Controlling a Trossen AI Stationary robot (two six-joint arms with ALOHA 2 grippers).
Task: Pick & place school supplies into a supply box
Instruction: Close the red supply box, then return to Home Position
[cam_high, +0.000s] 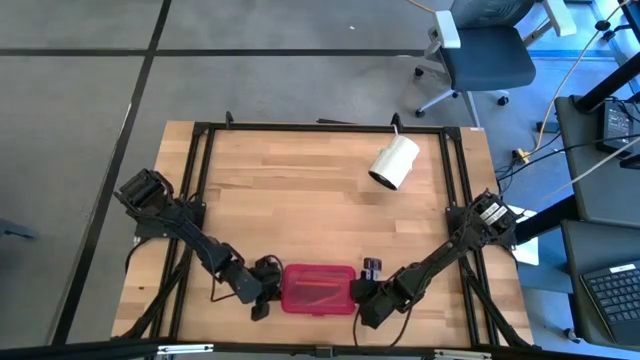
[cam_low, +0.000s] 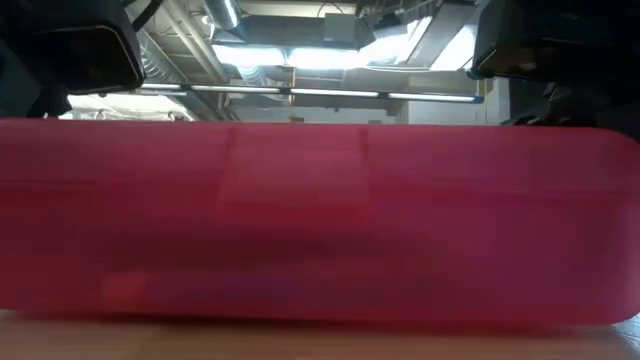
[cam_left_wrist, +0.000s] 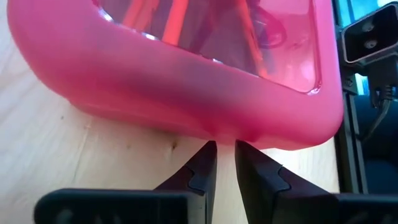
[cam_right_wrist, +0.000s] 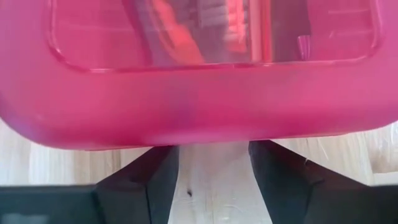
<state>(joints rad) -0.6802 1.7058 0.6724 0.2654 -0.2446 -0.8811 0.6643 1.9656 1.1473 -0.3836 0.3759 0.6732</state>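
Right, the supply box (cam_high: 318, 288) sits closed near the table's front edge, lid down, w/ pens and pencils (cam_left_wrist: 186, 18) showing as orange and dark streaks through its clear red top. So the supplies look packed already; I can't tell whether the scissors are in there.

Left gripper (cam_left_wrist: 225, 163) is at the box's left end, fingertips nearly together w/ just a slit between them, nothing held, tips just short of the box wall. Right gripper (cam_right_wrist: 214, 163) is at the box's right end, fingers about half open, empty too, box wall just beyond the tips. Both arms flank the box low on the table (cam_high: 300, 190).

The small dark shape just behind the box's right corner is part of the right gripper. White cylinder (cam_high: 394, 163) lies well behind the box, toward the back right.

Risks: if either arm pushes in, the light box probably slides or skews toward the front edge. A nudge under the lid could pop it open and spill the pens.
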